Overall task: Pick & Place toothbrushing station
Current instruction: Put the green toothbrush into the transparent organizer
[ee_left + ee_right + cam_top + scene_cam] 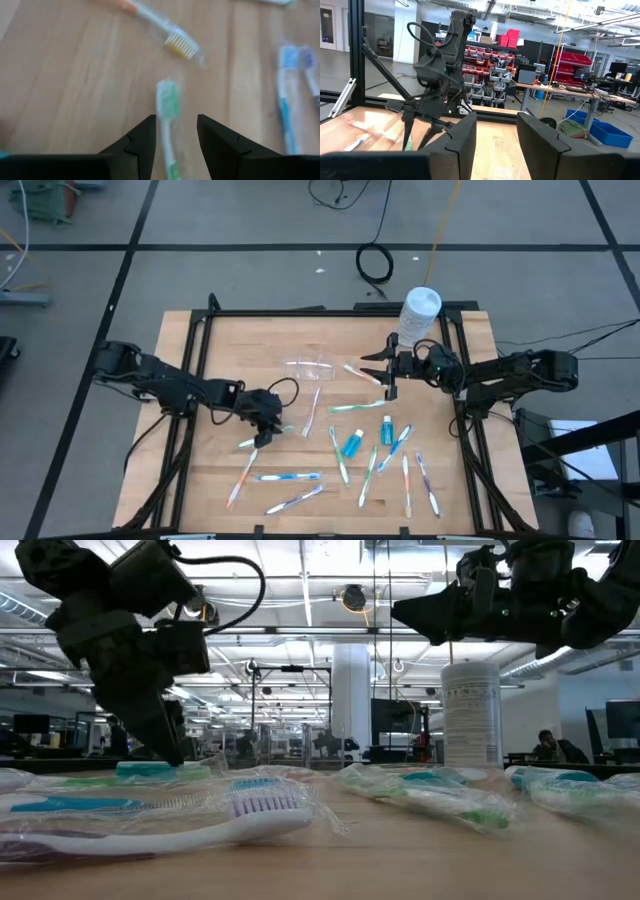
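Left claw (176,131) open, straddling green toothbrush (168,102), orange toothbrush (178,42) beyond

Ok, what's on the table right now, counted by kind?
Toothbrushes: 12
Mouthwash bottles: 2
Cup: 1
Canister: 1
Total: 16
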Controlling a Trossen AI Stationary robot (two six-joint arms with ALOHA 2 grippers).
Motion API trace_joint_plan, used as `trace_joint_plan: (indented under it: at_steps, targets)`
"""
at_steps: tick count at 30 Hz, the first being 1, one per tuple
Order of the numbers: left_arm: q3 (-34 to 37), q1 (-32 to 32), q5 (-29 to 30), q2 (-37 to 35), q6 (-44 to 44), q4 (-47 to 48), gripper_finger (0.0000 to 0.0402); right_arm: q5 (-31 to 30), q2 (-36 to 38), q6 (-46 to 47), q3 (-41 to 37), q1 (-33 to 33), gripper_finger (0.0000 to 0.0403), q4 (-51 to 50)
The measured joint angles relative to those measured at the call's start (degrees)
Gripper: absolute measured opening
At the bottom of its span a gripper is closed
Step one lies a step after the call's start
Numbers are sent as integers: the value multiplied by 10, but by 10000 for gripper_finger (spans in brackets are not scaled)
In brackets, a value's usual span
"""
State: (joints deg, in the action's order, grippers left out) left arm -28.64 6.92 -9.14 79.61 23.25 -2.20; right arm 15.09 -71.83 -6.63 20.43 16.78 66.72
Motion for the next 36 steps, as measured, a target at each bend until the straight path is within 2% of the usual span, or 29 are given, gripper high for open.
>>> trace_joint_plan:
  at_steps: [4, 15, 22, 25, 29, 36]
  targets:
    - [0, 12, -19, 0, 5, -16, 147, 0, 0, 0, 0, 0, 132, 0]
    - [-1, 14, -18, 78, 12, -55, 147, 0, 0, 0, 0, 0, 132, -3]
    - [-22, -6, -57, 53, 2, -37, 147, 0, 0, 0, 1, 0, 132, -10]
    - [-42, -6, -27, 25, -14, 19, 147, 0, 0, 0, 1, 0, 132, -11]
    - [-47, -2, 49, 21, -40, 66, 147, 0, 0, 0, 1, 0, 132, -14]
    - [-44, 3, 24, 74, -39, 28, 147, 0, 0, 0, 1, 0, 132, -16]
